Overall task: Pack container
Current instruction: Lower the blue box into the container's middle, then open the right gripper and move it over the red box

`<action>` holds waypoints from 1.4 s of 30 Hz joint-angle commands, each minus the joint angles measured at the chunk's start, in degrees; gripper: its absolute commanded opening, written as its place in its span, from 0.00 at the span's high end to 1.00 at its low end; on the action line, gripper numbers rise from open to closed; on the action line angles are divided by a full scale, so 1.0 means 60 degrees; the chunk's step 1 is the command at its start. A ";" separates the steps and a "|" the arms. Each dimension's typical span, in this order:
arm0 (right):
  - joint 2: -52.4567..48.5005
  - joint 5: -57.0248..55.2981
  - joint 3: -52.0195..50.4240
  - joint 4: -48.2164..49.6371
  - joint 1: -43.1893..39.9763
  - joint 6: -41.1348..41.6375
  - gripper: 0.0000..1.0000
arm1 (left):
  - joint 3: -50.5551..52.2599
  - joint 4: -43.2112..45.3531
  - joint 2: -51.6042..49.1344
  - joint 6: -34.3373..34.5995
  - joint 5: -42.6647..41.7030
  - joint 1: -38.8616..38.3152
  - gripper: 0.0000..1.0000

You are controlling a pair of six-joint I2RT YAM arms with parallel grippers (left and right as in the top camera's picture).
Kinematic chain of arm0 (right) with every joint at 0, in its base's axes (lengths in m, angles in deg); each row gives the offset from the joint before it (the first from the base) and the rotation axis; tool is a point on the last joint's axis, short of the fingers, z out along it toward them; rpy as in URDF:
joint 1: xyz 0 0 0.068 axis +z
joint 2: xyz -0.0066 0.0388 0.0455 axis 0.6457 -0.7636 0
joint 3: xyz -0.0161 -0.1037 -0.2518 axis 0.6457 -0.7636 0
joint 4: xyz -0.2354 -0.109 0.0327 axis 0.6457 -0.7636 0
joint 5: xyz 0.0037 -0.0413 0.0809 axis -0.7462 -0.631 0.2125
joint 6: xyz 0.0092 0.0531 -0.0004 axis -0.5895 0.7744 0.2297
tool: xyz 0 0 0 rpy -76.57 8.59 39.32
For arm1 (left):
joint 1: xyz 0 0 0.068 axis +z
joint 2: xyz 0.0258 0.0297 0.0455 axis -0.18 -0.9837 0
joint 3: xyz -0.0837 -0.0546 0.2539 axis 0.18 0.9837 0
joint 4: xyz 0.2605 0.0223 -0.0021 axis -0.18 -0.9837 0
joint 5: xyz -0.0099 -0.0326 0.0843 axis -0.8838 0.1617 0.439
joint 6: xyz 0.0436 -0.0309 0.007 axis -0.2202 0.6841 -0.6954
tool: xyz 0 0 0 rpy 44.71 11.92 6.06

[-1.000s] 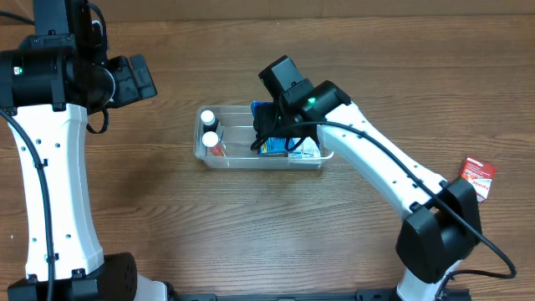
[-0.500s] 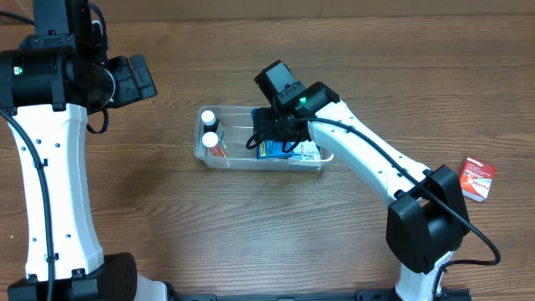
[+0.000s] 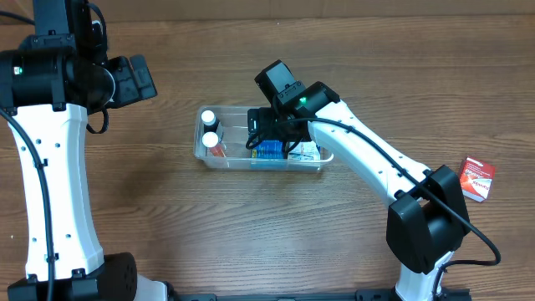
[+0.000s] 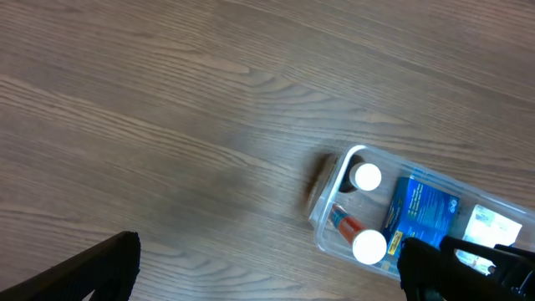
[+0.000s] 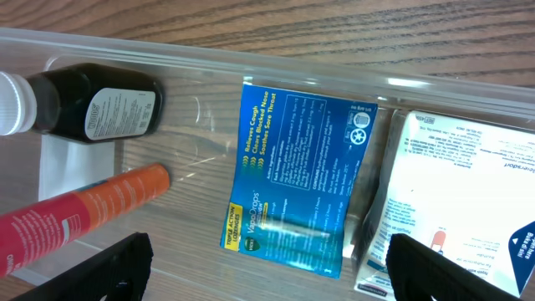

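The clear plastic container (image 3: 201, 153) lies on the wooden table, centre of the overhead view. It holds a dark bottle with a white cap (image 5: 92, 108), a red-orange tube (image 5: 92, 209), a blue lozenge packet (image 5: 297, 171) and a white box (image 5: 468, 201). My right gripper (image 3: 269, 134) hangs open right above the container over the blue packet (image 3: 272, 150), holding nothing; its fingertips (image 5: 100, 267) frame the packet. My left gripper (image 3: 138, 79) is open and empty, high at the far left. The left wrist view shows the container (image 4: 322, 226) from afar.
A red and white box (image 3: 476, 178) lies on the table at the far right, apart from the container. The right arm reaches over the container's right end.
The right gripper moved slightly down over the container and opened; the blue packet now lies flat in the container, released. The left arm has not moved.
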 commanded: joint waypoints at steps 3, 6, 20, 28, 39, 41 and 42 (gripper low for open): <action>0.0055 -0.0251 0.0029 0.0011 -0.0018 -0.0222 0.07 | 0.0029 -0.0004 0.0131 -0.0211 -0.0076 -0.0007 0.00; 0.0412 -0.1173 0.0244 -0.0353 -0.0219 -0.0313 0.00 | 0.0029 -0.0007 0.0131 -0.0219 -0.0076 -0.0007 0.00; 0.2732 -0.3224 0.1501 -0.3100 -0.6247 0.0233 0.00 | 0.0029 -0.0036 0.0131 -0.0284 -0.0084 -0.0007 0.00; 0.1395 -0.1417 0.0208 -0.3293 -0.9938 -0.2295 0.00 | 0.0029 -0.0029 0.0131 -0.0284 -0.0084 -0.0007 0.00; -0.0408 -0.1300 -0.0262 -0.3060 -1.1362 -0.3366 0.00 | 0.0029 -0.0025 0.0131 -0.0237 -0.0113 -0.0007 0.00; -0.0590 -0.1297 -0.0372 -0.2969 -1.1358 -0.3370 0.00 | 0.0029 -0.0022 0.0131 -0.0171 -0.0117 -0.0007 0.00; -0.0652 -0.1300 -0.0510 -0.2830 -1.1351 -0.3373 0.00 | 0.0029 -0.0022 0.0131 -0.0171 -0.0153 -0.0007 0.00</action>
